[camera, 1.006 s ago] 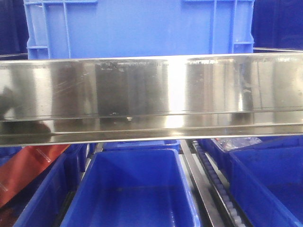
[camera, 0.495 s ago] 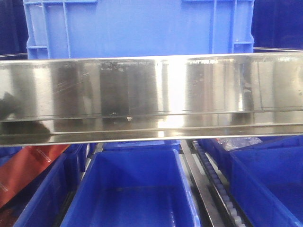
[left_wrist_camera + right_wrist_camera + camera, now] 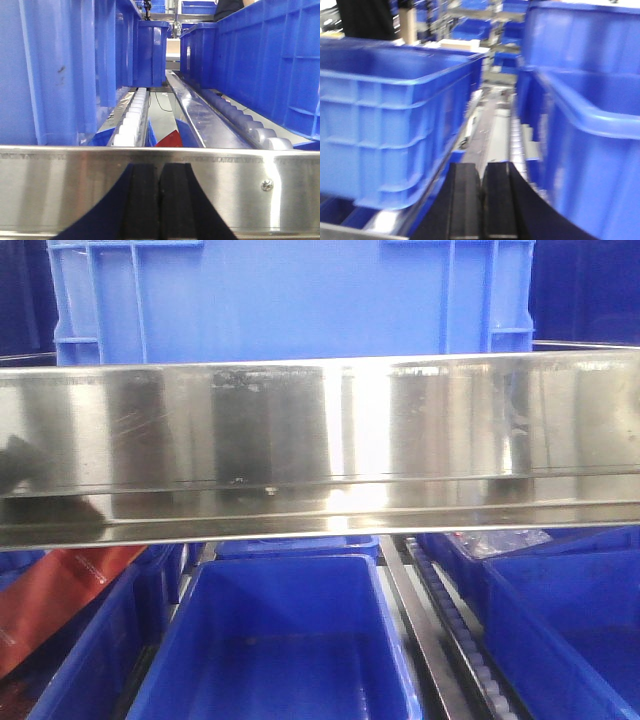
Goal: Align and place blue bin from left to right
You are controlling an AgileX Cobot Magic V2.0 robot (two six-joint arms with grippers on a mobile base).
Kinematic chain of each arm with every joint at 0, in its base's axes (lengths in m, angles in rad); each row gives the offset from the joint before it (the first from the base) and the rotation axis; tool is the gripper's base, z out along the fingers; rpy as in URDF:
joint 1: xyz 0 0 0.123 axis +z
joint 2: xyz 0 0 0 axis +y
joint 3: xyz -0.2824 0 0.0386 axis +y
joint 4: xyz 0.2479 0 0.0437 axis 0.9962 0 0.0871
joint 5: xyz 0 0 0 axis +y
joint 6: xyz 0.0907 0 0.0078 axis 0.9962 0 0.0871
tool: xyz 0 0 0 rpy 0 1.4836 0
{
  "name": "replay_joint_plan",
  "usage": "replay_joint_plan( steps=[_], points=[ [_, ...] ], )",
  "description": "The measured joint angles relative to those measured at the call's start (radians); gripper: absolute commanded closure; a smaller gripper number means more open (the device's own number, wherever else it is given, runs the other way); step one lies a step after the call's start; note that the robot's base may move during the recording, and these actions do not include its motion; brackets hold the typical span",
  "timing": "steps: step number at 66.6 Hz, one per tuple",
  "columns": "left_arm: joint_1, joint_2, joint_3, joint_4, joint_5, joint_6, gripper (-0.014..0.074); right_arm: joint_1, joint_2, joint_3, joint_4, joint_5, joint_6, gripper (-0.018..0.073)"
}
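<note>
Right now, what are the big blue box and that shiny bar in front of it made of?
The blue bin looks like hard molded plastic: smooth, even color, with raised ribs near its corners. The shiny bar looks like polished metal, probably steel, since it mirrors light in bright streaks and shows fine scratches. The rollers behind it look like pale plastic, though that is harder to tell.

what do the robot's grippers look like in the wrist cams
Only the fingertips show, no arms, cables or markings. The left gripper has two flat black fingers with a matte, rubbery look, flaring into dark navy curved bases. The right gripper looks the same: two black rectangular fingers on a dark, outward-curving base, slightly blurred.
</note>
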Motion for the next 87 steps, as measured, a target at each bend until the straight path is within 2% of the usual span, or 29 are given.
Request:
replay_joint_plan(
  steps=[10,18,23,38,87],
  points=[
    [0.0,0.0,0.0,0.0,0.0,0.0,0.0707,-0.1,-0.072,0.089,0.042,-0.063,0.0,0.0627],
    [0.0,0.0,0.0,0.0,0.0,0.0,0.0707,-0.186,-0.138,0.227,0.102,-0.117,-0.011,0.0627],
    [0.0,0.0,0.0,0.0,0.0,0.0,0.0707,-0.21,-0.182,0.317,0.117,-0.159,-0.019,0.0627],
    [0.0,0.0,0.0,0.0,0.002,0.0,0.0707,-0.215,-0.312,0.503,0.126,-0.226,-0.025,0.0627],
    [0.0,0.0,0.001,0.0,0.002,0.0,0.0707,-0.215,-0.321,0.509,0.128,-0.226,-0.027,0.0627]
  ],
)
